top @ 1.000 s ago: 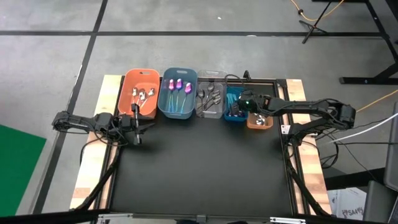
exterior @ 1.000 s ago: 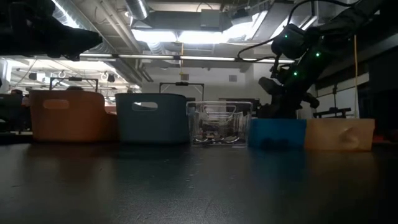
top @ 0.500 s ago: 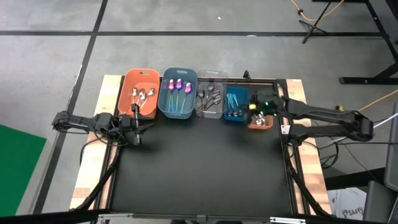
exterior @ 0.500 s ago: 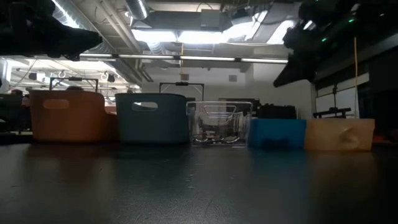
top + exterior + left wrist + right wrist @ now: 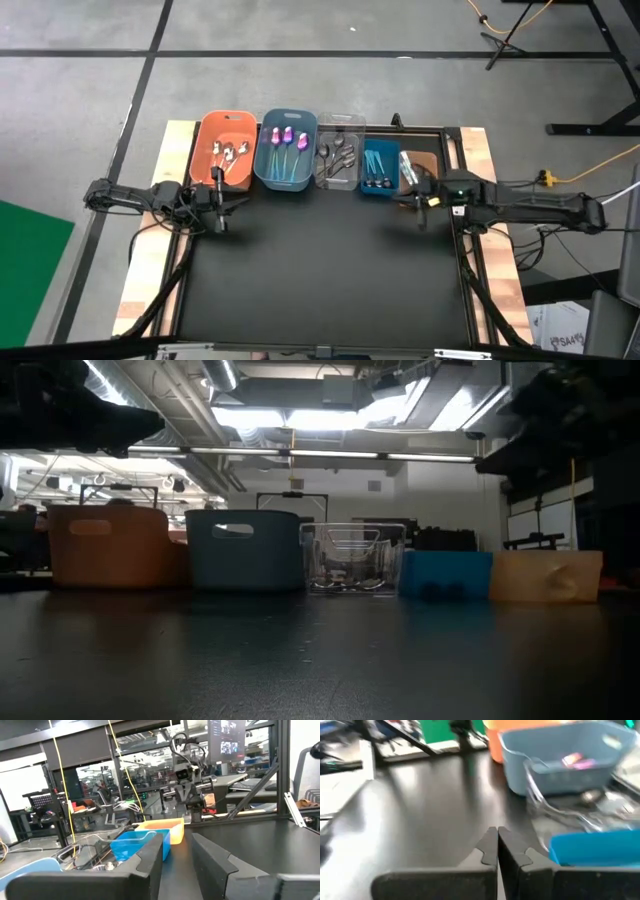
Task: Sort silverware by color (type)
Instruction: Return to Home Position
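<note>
Five bins are standing in one row on the black surface [image 5: 320, 270]. The orange rectangular plastic bin [image 5: 228, 121] is holding small spoons [image 5: 229, 153], the grey-blue plastic bin [image 5: 259, 160] purple spoons with teal handles [image 5: 286, 142], the clear plastic bin [image 5: 340, 121] shiny silver spoons [image 5: 338, 158], and the small blue plastic bin [image 5: 379, 192] blue-handled spoons [image 5: 378, 166]. The right arm is partly covering the brown plastic bin [image 5: 427, 160], but I can see silver utensils in it. The low view is showing only silver pieces, through the clear wall. The left tool [image 5: 178, 842] is waiting before the orange bin, fingers moderately apart. The right tool [image 5: 497, 832], fingers pressed together and holding nothing, is hanging in the air before the brown bin; one second ago it was hanging over the blue bin.
</note>
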You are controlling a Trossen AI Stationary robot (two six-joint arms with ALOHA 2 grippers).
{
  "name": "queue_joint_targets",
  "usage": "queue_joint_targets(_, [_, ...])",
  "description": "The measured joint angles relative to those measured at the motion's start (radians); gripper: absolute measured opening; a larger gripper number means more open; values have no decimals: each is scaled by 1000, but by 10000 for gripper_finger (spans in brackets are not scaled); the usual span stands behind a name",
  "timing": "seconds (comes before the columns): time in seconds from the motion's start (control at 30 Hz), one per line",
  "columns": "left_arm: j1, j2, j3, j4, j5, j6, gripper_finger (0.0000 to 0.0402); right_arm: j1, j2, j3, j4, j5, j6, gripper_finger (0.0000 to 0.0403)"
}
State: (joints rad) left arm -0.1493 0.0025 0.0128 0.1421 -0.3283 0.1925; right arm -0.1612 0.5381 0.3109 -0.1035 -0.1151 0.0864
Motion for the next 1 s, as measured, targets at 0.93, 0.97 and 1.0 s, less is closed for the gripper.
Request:
queue_joint_targets(0.93, [0, 0, 0, 0, -1, 0, 96, -3, -536, -143, -73, -84, -109, 1])
queue_joint_targets(0.97, [0, 0, 0, 0, -1, 0, 96, -3, -536, -143, -69, -63, -117, 1])
queue_joint_targets(1.0, [0, 0, 0, 0, -1, 0, 96, -3, -536, -143, -65, -43, -119, 1])
